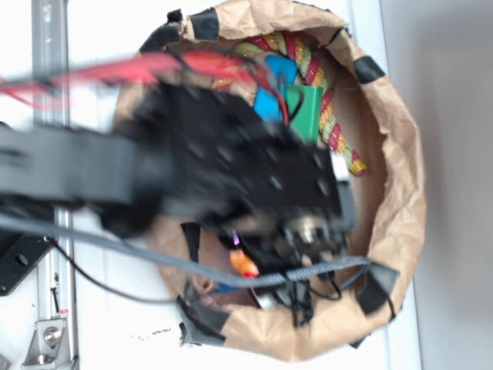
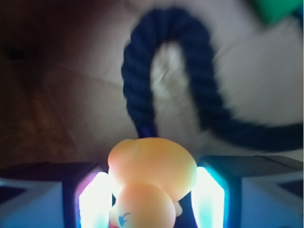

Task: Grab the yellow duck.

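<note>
In the wrist view, the yellow duck [image 2: 151, 178] fills the bottom centre of the frame, wedged between the two glowing fingers [image 2: 92, 202] of the end effector [image 2: 151, 199], which pinches the toy from both sides. The duck's rounded body sits above its head, where a small blue eye mark shows at the lower edge. Behind it, in the middle of the frame, a dark blue rope [image 2: 142, 80] arches in a loop over pale crumpled paper and trails off to the right edge. A corner of a green block [image 2: 278, 9] shows at the upper right.

In the exterior view, the blurred black arm [image 1: 192, 166] reaches in from the left edge across the centre, red wires [image 1: 115, 71] running along its top and a grey cable [image 1: 154, 258] sweeping beneath it. At lower centre, a spot of orange and yellow, the duck [image 1: 245, 264], shows just under the arm's end; the end effector [image 1: 254, 258] itself is mostly hidden there. All this sits inside a round brown paper basin [image 1: 404, 193] patched with black tape, which rests on a white counter [image 1: 447, 77]. Farther off, toward the top of the frame, a blue block [image 1: 271, 96] and the green block [image 1: 308, 116] lie side by side, just beside a yellow, red and green striped rope [image 1: 327, 108] that curves along the basin's upper wall and down the right.
</note>
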{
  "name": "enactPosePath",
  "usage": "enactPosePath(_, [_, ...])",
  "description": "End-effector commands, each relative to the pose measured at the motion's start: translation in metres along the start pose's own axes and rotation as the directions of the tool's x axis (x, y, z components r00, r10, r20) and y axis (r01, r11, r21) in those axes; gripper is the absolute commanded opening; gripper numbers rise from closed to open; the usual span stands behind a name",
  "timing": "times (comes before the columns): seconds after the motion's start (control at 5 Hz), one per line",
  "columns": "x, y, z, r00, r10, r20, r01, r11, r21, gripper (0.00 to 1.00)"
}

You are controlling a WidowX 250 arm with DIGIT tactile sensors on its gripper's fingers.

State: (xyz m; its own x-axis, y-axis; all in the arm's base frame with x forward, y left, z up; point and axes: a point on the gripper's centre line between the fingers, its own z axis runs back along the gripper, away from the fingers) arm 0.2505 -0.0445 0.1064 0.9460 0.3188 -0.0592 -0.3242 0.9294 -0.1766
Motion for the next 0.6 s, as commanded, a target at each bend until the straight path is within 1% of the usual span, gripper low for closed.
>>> enactPosePath(0.0, [0.01,0.021,0.085,0.906,-0.407,0.121,0.387,0.909,0.158,0.0])
enactPosePath(0.2, [0.009,0.013,0.089,0.8,-0.576,0.166,0.53,0.809,0.256,0.0])
enactPosePath(0.4, [0.01,0.011,0.083,0.81,-0.567,0.147,0.521,0.813,0.262,0.0])
